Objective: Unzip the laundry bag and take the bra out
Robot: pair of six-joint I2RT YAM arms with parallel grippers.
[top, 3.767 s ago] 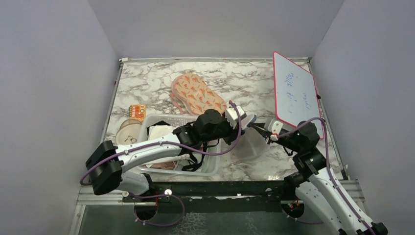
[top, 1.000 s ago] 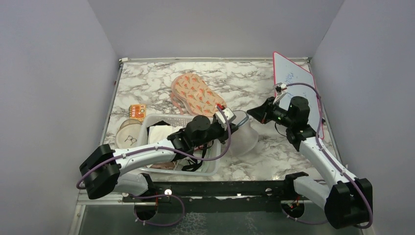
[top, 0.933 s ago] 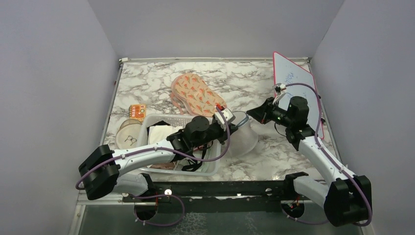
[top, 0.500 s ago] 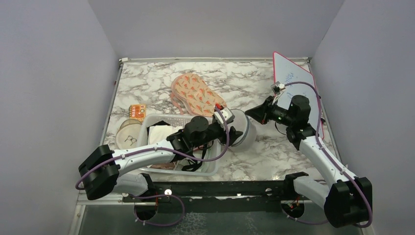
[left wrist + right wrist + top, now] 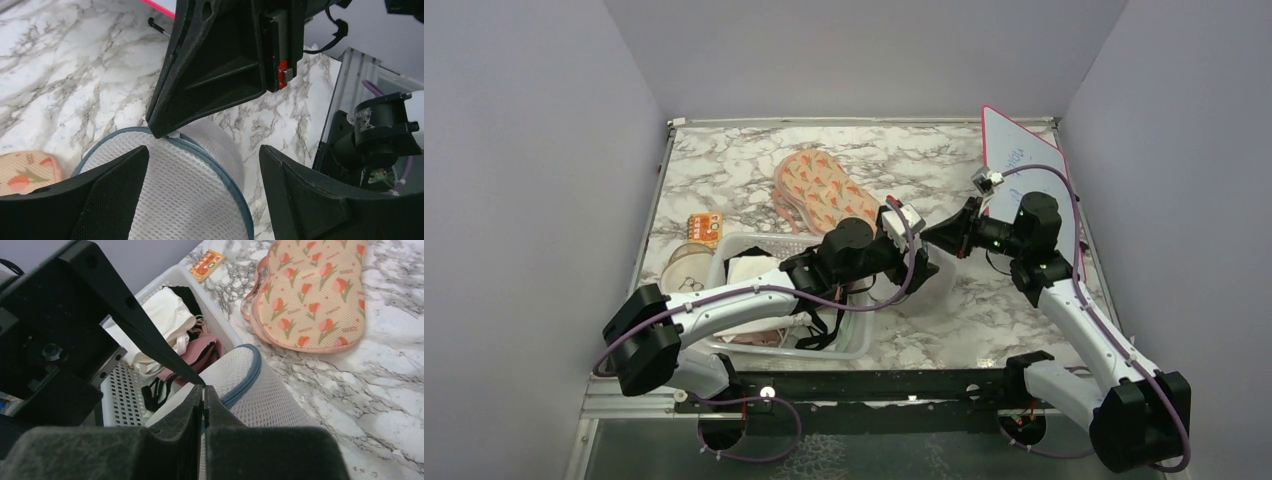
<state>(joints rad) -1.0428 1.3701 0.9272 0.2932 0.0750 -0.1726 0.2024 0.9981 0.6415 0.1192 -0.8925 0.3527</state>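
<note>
Right gripper [image 5: 202, 390] is clamped on the grey-blue rim of the laundry bag [image 5: 227, 371]; my left gripper [image 5: 197, 160] gapes wide over its round end. Bag lies at three o'clock of the white basket [image 5: 125, 390].

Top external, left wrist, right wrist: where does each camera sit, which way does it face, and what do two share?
Top external: above and behind the bases, looking down on the table; both arms show.
Left wrist: on the left arm, facing the laundry bag past the open left gripper; the right gripper looms above.
Right wrist: behind the shut right gripper, facing the basket.
Shared: both wrist views show the laundry bag's grey-blue rim.
</note>
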